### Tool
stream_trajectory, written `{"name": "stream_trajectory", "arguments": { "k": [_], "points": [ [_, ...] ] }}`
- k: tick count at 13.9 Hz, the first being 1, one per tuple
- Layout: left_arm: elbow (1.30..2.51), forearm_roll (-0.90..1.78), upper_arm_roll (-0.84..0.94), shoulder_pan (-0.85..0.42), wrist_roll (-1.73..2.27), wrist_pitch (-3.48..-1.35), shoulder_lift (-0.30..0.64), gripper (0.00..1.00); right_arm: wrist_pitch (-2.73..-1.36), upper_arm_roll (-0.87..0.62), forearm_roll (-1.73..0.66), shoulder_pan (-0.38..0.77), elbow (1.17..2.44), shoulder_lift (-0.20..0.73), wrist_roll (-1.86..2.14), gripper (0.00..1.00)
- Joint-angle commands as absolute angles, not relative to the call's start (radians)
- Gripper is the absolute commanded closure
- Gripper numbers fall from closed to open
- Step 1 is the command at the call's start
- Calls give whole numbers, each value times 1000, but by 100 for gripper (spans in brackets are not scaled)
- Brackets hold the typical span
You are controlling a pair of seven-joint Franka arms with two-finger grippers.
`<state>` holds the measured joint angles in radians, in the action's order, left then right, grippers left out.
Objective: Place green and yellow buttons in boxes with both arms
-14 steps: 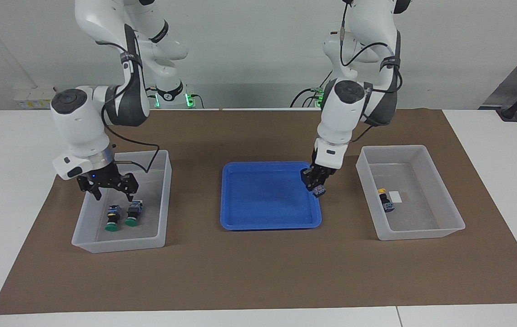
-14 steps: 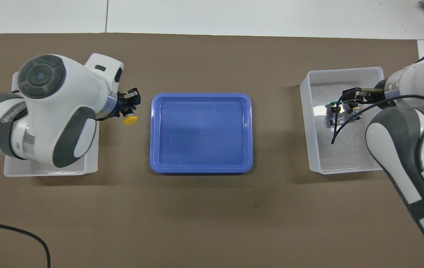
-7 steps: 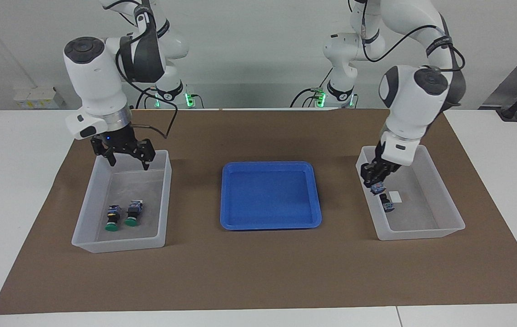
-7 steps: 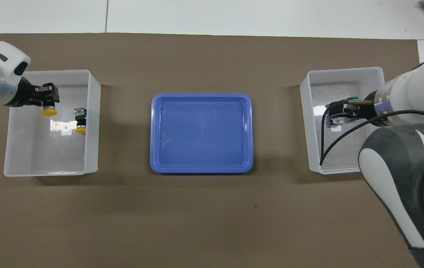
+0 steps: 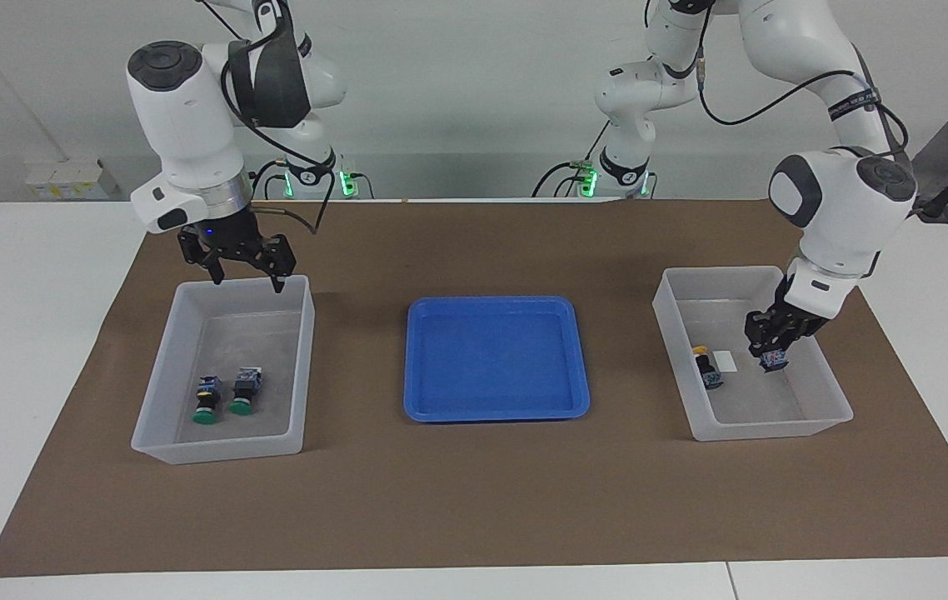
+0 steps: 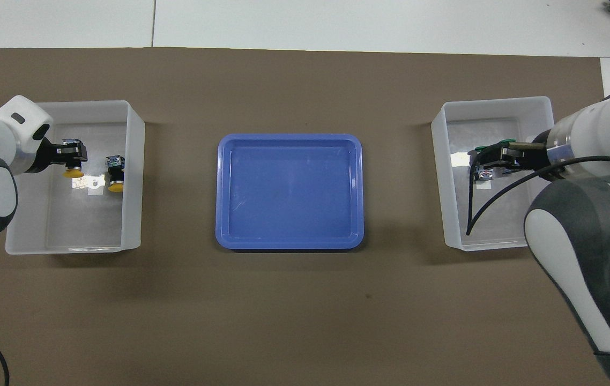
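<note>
Facing view: my left gripper (image 5: 776,343) clamps a yellow button (image 5: 773,360) inside the box (image 5: 825,392), at 3 o'clock of the lying yellow button (image 5: 707,369). My right gripper (image 5: 246,268) hangs spread open over the other box (image 5: 299,367), whose two green buttons (image 5: 228,393) lie at 6 o'clock.

Overhead view: blue tray (image 6: 289,244) sits between the boxes.
</note>
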<state>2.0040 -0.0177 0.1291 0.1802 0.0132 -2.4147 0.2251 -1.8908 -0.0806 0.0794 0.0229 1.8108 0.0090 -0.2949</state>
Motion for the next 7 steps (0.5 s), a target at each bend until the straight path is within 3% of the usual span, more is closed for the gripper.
{"name": "stream_trajectory", "arguments": {
  "k": [1,6,7],
  "points": [
    [2080,-14,137,192,-9,-2520,222,100,-1894,-86,51,14,1821,3,-298,0],
    [2105,-14,137,198,-35,-2602,275,100,-1894,-86,51,14,1821,2,-298,0],
    [2105,-14,137,198,-35,-2600,275,81,-1894,-86,51,14,1819,2,-298,0]
  ]
}}
